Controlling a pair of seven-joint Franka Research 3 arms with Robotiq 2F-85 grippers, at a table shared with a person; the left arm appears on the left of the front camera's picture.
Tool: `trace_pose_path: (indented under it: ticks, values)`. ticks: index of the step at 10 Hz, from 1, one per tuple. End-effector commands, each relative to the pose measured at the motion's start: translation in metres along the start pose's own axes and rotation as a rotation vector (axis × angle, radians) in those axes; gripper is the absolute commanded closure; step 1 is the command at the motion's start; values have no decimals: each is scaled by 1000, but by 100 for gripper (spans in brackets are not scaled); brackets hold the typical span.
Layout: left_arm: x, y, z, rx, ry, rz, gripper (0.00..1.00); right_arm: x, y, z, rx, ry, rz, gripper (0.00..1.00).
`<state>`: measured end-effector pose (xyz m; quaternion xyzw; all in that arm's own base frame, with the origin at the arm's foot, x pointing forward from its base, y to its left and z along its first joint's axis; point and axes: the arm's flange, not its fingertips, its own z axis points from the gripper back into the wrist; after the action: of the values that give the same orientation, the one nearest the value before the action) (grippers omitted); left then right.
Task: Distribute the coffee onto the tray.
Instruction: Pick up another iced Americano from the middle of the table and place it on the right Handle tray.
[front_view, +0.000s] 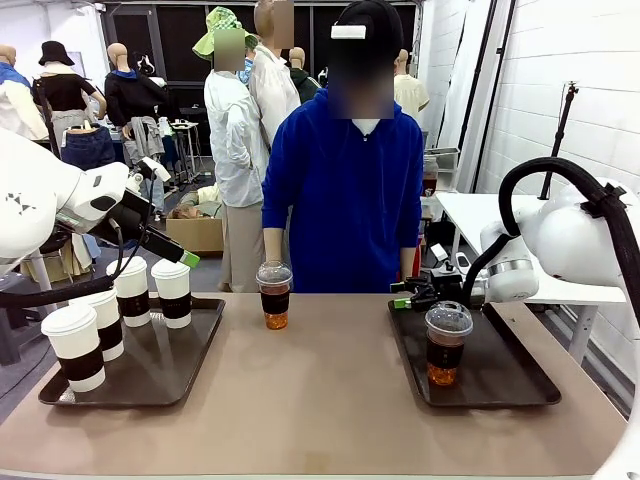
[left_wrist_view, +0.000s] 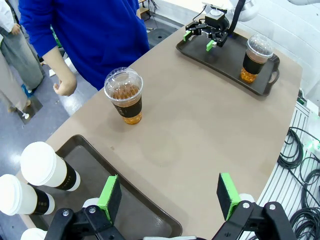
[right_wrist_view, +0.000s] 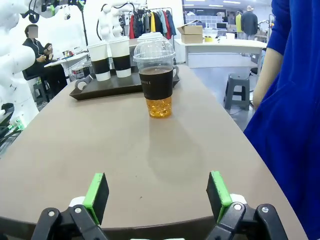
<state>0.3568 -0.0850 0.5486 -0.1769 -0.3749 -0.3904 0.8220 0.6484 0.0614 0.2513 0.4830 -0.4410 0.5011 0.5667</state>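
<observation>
Four white paper cups (front_view: 172, 290) stand on the left tray (front_view: 170, 362) at 8 o'clock. One clear cup (front_view: 447, 345) stands on the right tray (front_view: 510, 372) at 4 o'clock. A second clear cup (front_view: 274, 295) sits on the bare tabletop (front_view: 330, 400) at 12 o'clock, probably the last to place. The left hand (left_wrist_view: 170, 192) and right hand (right_wrist_view: 157, 192) both gape wide, holding nothing. The right wrist view frames the loose cup between its pads. The left wrist view, from above, adds the person's fist (left_wrist_view: 65, 87) near it.
</observation>
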Motion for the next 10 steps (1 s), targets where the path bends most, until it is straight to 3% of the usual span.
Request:
trace_pose_path:
  ticks: [1, 6, 10]
  values:
    - [-2, 1, 0, -12, -8, 6, 0, 0, 0, -1, 1, 0, 5, 0]
    - [-2, 1, 0, -12, -8, 6, 0, 0, 0, 0, 0, 0, 0, 0]
    - [-2, 1, 0, -12, -8, 6, 0, 40, -19, -31, 6, -41, 12, 0]
